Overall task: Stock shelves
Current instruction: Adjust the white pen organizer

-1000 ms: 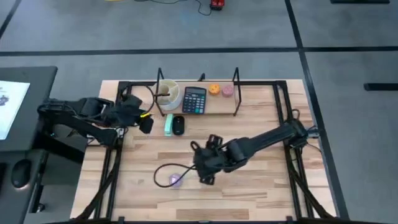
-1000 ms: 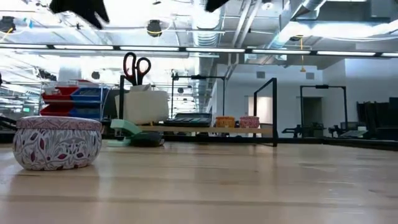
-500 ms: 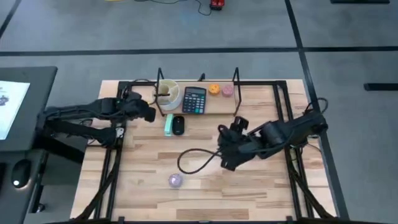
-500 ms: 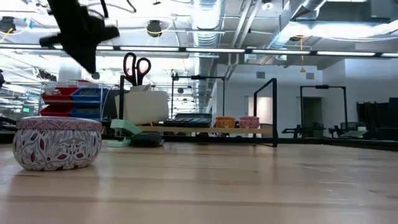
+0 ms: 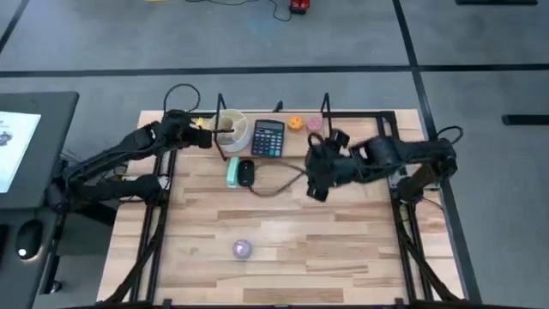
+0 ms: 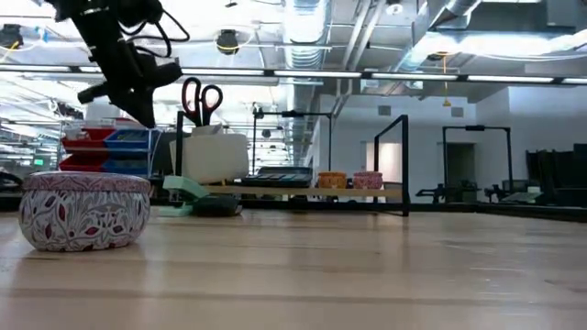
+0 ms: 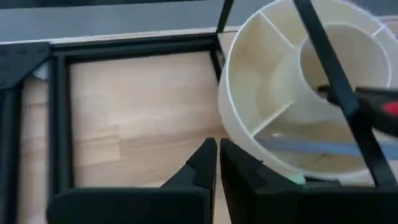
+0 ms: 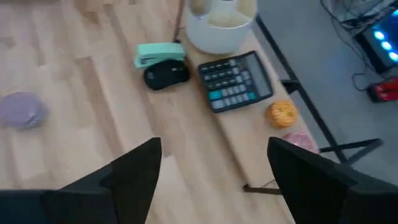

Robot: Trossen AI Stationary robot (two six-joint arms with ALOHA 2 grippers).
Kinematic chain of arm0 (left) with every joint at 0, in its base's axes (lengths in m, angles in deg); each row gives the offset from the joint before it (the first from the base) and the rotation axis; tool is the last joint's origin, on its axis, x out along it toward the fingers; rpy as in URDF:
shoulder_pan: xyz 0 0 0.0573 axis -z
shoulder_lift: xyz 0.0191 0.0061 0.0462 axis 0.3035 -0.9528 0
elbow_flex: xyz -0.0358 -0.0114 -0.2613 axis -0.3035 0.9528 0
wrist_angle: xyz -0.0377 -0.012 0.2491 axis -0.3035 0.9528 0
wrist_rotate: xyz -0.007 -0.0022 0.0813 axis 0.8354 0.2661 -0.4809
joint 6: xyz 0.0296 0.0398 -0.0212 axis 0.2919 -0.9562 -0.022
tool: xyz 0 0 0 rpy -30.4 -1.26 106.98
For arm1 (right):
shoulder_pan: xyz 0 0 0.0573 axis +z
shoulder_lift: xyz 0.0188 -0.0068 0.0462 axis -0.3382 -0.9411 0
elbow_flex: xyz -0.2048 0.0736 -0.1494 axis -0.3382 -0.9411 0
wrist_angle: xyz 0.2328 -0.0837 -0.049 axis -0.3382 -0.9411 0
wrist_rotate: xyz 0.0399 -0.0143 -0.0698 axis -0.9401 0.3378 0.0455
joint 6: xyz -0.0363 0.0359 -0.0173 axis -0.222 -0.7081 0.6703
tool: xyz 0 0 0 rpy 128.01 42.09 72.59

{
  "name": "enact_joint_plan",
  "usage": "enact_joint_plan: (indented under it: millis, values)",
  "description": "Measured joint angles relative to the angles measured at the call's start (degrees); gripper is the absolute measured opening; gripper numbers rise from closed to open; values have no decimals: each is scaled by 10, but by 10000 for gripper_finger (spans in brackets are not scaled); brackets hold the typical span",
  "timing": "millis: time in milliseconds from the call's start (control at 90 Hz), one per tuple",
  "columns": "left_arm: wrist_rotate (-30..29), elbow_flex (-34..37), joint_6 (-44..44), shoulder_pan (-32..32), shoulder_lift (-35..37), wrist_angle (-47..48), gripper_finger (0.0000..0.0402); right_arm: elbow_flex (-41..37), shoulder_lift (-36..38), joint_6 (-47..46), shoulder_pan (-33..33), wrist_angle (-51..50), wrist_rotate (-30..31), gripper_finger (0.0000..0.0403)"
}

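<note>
Left gripper [image 7: 216,163], fingers together, hangs by the caddy [image 7: 298,93] rim (rack's [image 5: 296,146] left end); right gripper [image 8: 214,163] spread wide before it.

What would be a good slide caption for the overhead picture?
Two arms over a wooden table: left gripper beside the cream organizer on the shelves, right gripper open near the shelves' right end.
</note>
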Motion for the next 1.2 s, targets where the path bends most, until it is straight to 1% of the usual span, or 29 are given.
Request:
enact_joint_plan:
  millis: [100, 200, 300, 422, 556, 711, 844, 978, 1200]
  values:
    - [31, 20, -5, -40, -13, -46, 0, 0, 0, 24, -35, 13, -19, 282]
    - [48, 33, 1, -66, -23, -80, 0, 0, 0, 48, -66, 32, -33, 282]
    - [51, 33, -3, -86, -34, -90, 0, 0, 0, 76, -91, 53, -41, 282]
    - [82, 33, 4, -106, -54, -93, 0, 0, 0, 107, -118, 73, -59, 282]
    - [84, 33, 22, -110, -77, -98, 0, 0, -1, 156, -137, 86, -64, 282]
    - [89, 33, 53, -110, -78, -102, 0, 0, -1, 199, -161, 98, -111, 282]
    - [98, 33, 59, -110, -79, -102, 0, 0, -1, 213, -174, 99, -119, 282]
    - [111, 33, 86, -110, -94, -103, 0, 0, -1, 226, -180, 102, -120, 282]
    - [143, 33, 111, -109, -125, -176, 0, 0, -1, 244, -180, 107, -121, 282]
